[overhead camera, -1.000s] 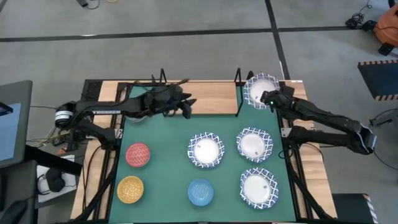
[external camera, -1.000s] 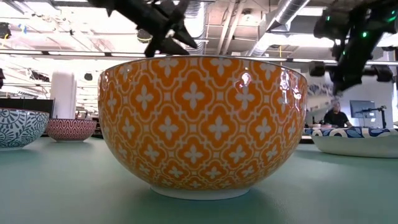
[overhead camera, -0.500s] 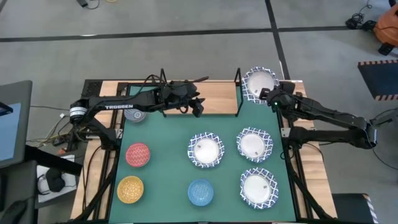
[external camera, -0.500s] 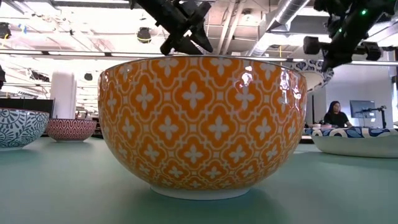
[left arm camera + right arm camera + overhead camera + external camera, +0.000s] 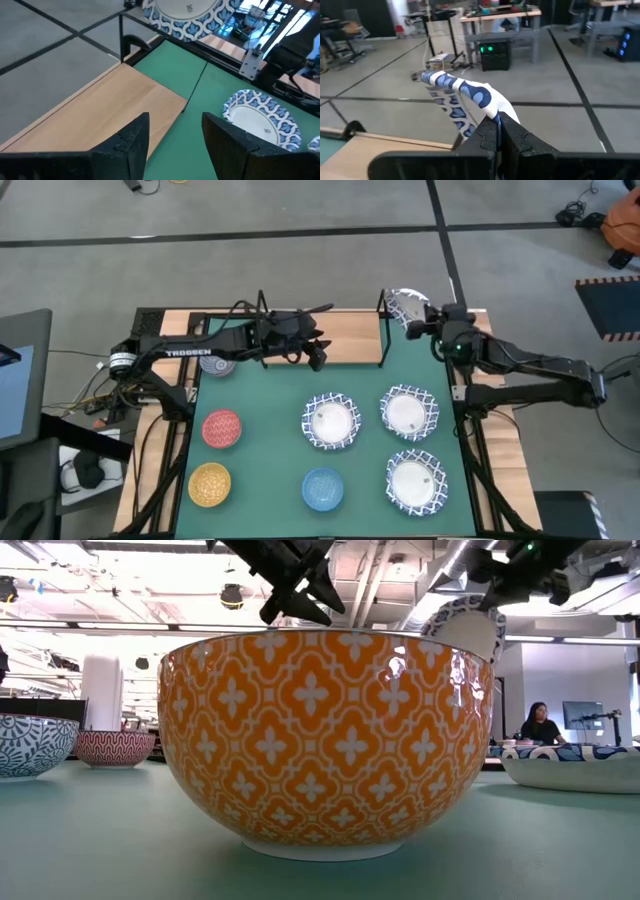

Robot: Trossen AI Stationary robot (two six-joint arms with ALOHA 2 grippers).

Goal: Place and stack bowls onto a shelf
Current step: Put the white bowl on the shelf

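Observation:
My right gripper (image 5: 428,322) is shut on a wide white bowl with a blue lattice rim (image 5: 404,306), tipped on edge above the far right corner of the shelf (image 5: 350,330), a light-wood board in a black frame. My left gripper (image 5: 316,354) hovers open over the shelf's middle (image 5: 110,110), holding nothing. Three more white bowls (image 5: 331,421), (image 5: 408,412), (image 5: 416,481) stand on their bases on the green mat, as do the red (image 5: 222,428), yellow (image 5: 210,484) and blue (image 5: 323,488) ones. The grey-blue bowl (image 5: 218,365) sits half hidden under the left arm. My right gripper pinches the white bowl's rim (image 5: 489,111) between its two fingers, one on the inner wall and one on the outer. The fingers reach level from the table's right side. The bowl (image 5: 465,630) is lifted clear and tilted steeply, its rim curving away beyond the fingertips.
Black upright posts stand at the shelf's far corners (image 5: 262,302), (image 5: 382,300), the right one close beside the held bowl. The yellow bowl (image 5: 325,740) fills the low view. The shelf board right of my left gripper is bare wood.
My right gripper has moved left toward the shelf's far right corner and risen, turning the white bowl from face-up to standing on edge. My left gripper shifted a little rightward along the shelf, then held still, open throughout.

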